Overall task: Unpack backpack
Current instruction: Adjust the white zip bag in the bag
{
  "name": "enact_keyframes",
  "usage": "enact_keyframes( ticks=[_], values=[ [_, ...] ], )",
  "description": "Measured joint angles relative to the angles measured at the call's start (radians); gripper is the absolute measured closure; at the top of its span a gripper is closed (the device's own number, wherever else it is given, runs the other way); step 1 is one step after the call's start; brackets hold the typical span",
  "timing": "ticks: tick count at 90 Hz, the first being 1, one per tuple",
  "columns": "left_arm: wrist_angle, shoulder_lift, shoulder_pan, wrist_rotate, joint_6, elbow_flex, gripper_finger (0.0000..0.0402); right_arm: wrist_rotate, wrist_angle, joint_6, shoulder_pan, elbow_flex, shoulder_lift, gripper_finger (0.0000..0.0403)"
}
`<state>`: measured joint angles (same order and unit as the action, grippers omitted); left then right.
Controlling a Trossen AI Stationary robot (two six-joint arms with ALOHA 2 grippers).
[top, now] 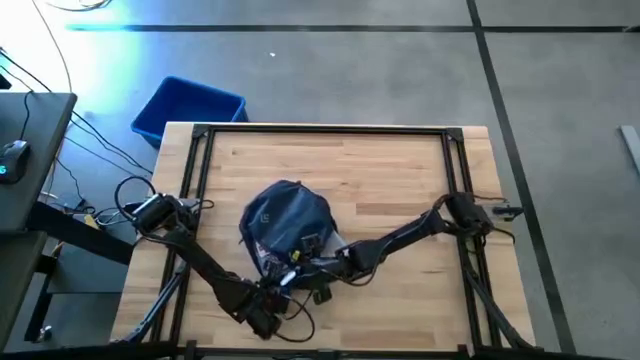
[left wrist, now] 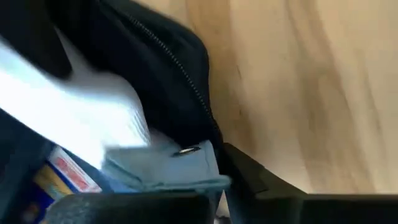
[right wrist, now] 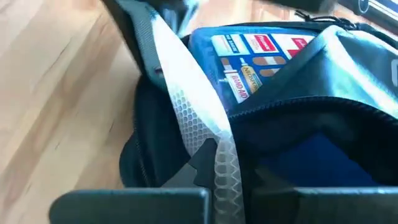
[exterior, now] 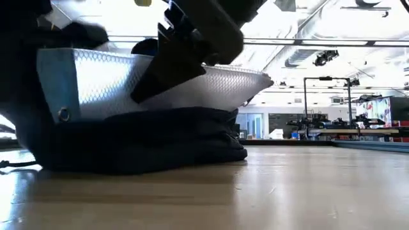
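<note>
The backpack [top: 287, 222] lies near the middle of the wooden bench [top: 380, 170], its open mouth toward the front edge. Both arms meet at that opening. The left hand [top: 268, 300] sits at the front edge of the bag; the right hand [top: 322, 266] is just beside it. The right hand looks closed on the edge of a pouch; whether the left hand is open or closed cannot be told. A clear, textured plastic pouch [right wrist: 199, 134] with a pale blue edge stands partly out of the opening. A box with printed labels [right wrist: 258, 59] shows inside. A blue bin [top: 188, 108] stands on the floor beyond the bench.
</note>
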<state>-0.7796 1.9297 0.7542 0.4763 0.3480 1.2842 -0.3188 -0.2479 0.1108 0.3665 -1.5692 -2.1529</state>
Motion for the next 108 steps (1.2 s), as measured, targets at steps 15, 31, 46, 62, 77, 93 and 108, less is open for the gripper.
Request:
enact_keyframes(
  ticks=[15, 31, 46, 62, 77, 93, 108],
  values=[
    [-0.045, -0.033, 0.025, 0.07, -0.011, 0.047, 0.0401, 0.05, 0.039, -0.011, -0.03, 0.0, -0.007, 0.0403],
    [-0.035, -0.115, 0.062, 0.195, -0.021, 0.06, 0.0401, 0.056, 0.055, -0.012, -0.054, -0.001, -0.027, 0.0403],
    [-0.02, -0.184, 0.099, 0.343, -0.02, 0.065, 0.0401, 0.082, 0.025, 0.002, -0.082, 0.0, -0.041, 0.0403],
    [-0.022, -0.193, 0.106, 0.392, -0.012, 0.065, 0.0401, 0.118, 0.025, 0.064, -0.078, 0.0, -0.041, 0.0403],
    [-0.008, -0.188, 0.097, 0.244, 0.042, 0.064, 0.0401, 0.09, 0.019, 0.069, -0.072, 0.0, -0.041, 0.0403],
    [-0.01, -0.183, 0.095, 0.084, 0.112, 0.048, 0.0398, 0.087, 0.009, 0.07, -0.072, 0.0, -0.041, 0.0403],
    [-0.011, -0.183, 0.079, 0.076, 0.168, -0.026, 0.0359, 0.087, -0.001, 0.069, -0.072, 0.0, -0.041, 0.0403]
  ],
)
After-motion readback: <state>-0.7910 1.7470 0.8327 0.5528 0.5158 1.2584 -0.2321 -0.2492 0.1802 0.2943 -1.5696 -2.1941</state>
